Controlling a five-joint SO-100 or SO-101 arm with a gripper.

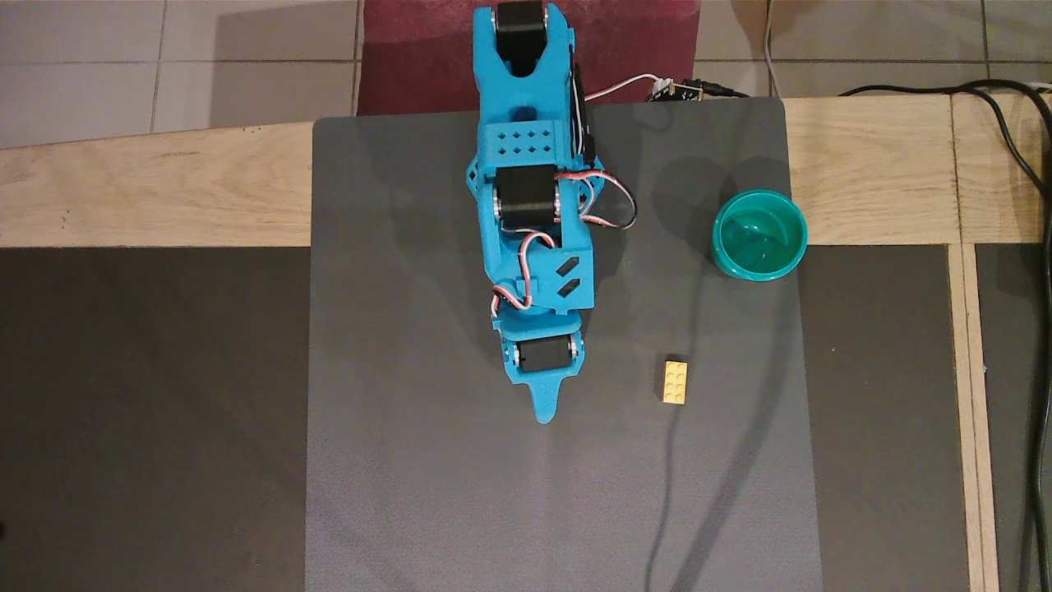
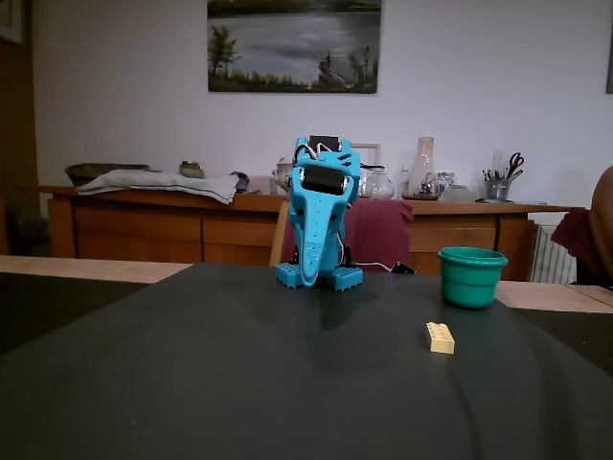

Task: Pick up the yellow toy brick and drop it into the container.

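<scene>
The yellow toy brick (image 1: 675, 381) lies flat, studs up, on the grey mat, to the right of the arm in the overhead view; it also shows in the fixed view (image 2: 441, 337). The teal-green container (image 1: 759, 196) stands upright and looks empty at the mat's right edge, beyond the brick; in the fixed view (image 2: 471, 278) it stands behind the brick. The blue arm is folded over its base. My gripper (image 1: 544, 411) (image 2: 307, 278) points down at the mat with its jaws together and nothing in it, well left of the brick.
A grey mat (image 1: 411, 460) covers the middle of a wooden table (image 1: 123, 197). Black cables (image 1: 1019, 140) run along the right side, and a small controller board (image 1: 678, 89) sits at the back edge. A thin shadow (image 1: 670, 493) crosses the mat in front of the brick.
</scene>
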